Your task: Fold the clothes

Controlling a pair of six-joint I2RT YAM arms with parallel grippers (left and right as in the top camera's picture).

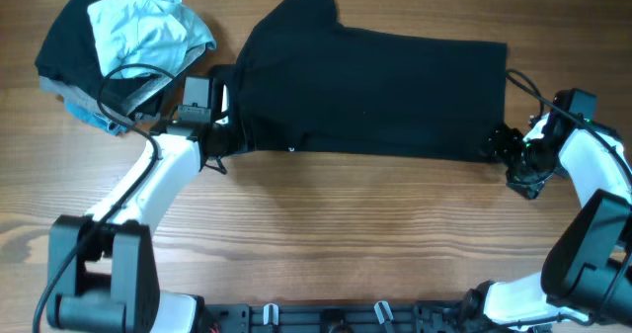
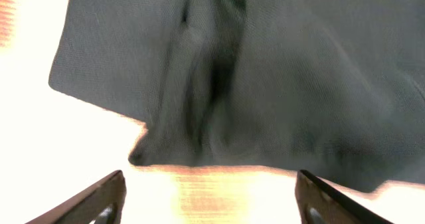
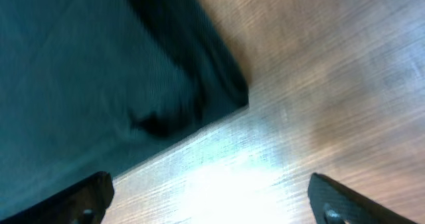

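Observation:
A black garment (image 1: pixel 375 91) lies spread across the wooden table, folded lengthwise. My left gripper (image 1: pixel 219 140) is open and empty at the garment's lower left corner; the left wrist view shows the rumpled black cloth (image 2: pixel 252 78) just ahead of the open fingers (image 2: pixel 211 201). My right gripper (image 1: pixel 501 147) is open and empty at the garment's lower right corner; the right wrist view shows that cloth corner (image 3: pixel 133 71) just ahead of the fingers (image 3: pixel 211 201), with bare wood between them.
A pile of clothes (image 1: pixel 123 46), with a light blue garment on top of dark ones, sits at the back left. Bare wooden table (image 1: pixel 355 224) lies in front of the garment.

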